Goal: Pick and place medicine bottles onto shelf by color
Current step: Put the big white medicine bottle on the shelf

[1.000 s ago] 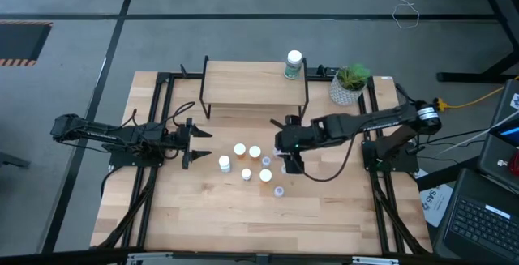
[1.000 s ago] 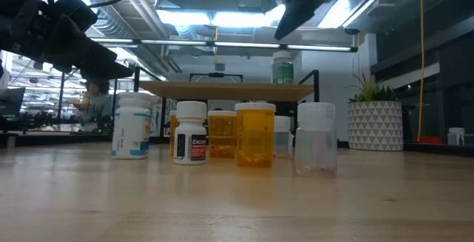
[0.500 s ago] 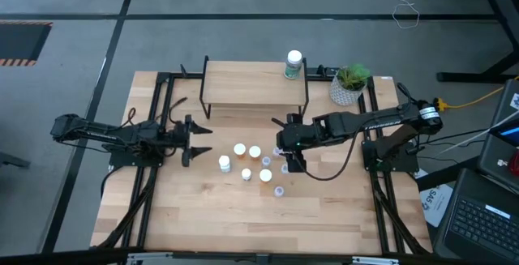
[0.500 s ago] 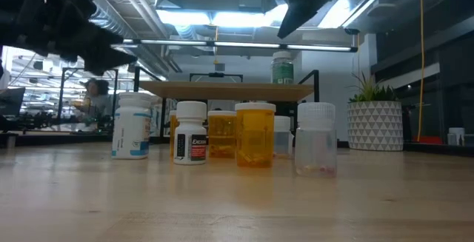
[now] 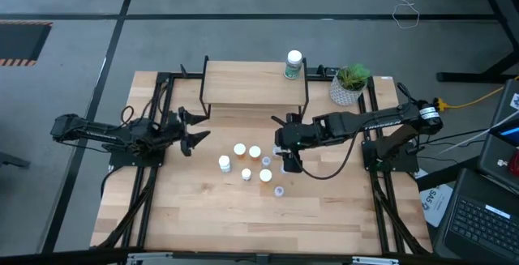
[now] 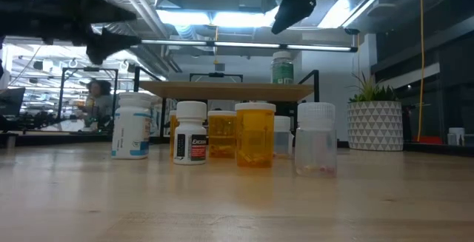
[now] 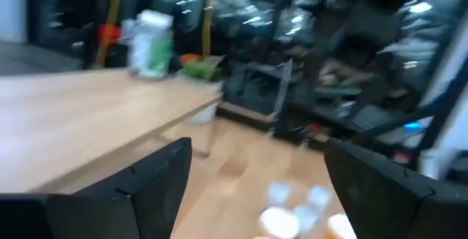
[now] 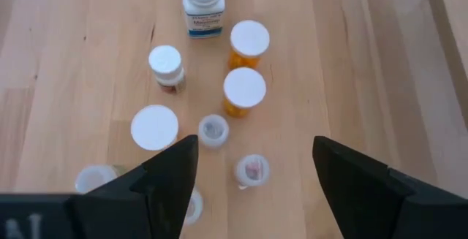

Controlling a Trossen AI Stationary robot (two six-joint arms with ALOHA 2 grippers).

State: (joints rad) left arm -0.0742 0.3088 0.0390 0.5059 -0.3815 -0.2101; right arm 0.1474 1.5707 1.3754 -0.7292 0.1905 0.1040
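Observation:
Several white-capped medicine bottles [image 5: 250,161] stand upright in a cluster on the tabletop. The low view shows a white one [image 6: 132,126], a small white one [image 6: 191,133], three orange ones [image 6: 255,135] and two clear ones [image 6: 316,140]. The green-labelled bottle [image 5: 293,64] stands on the shelf [image 5: 255,87], near its right end. My right gripper [image 5: 284,153] hangs open above the cluster's right side, with tiny clear bottles [image 8: 252,169] below it [image 8: 254,151]. My left gripper [image 5: 201,127] is open, raised left of the cluster, facing the shelf [image 7: 88,115].
A white pot with a green plant [image 5: 350,83] stands right of the shelf at the table's far right corner. Bare tabletop [image 5: 243,224] lies on the near side of the bottles. A person [image 6: 96,98] shows in the room beyond.
My left gripper has risen and swung toward the far edge, turning toward the shelf, still open. The bottles have stayed in place.

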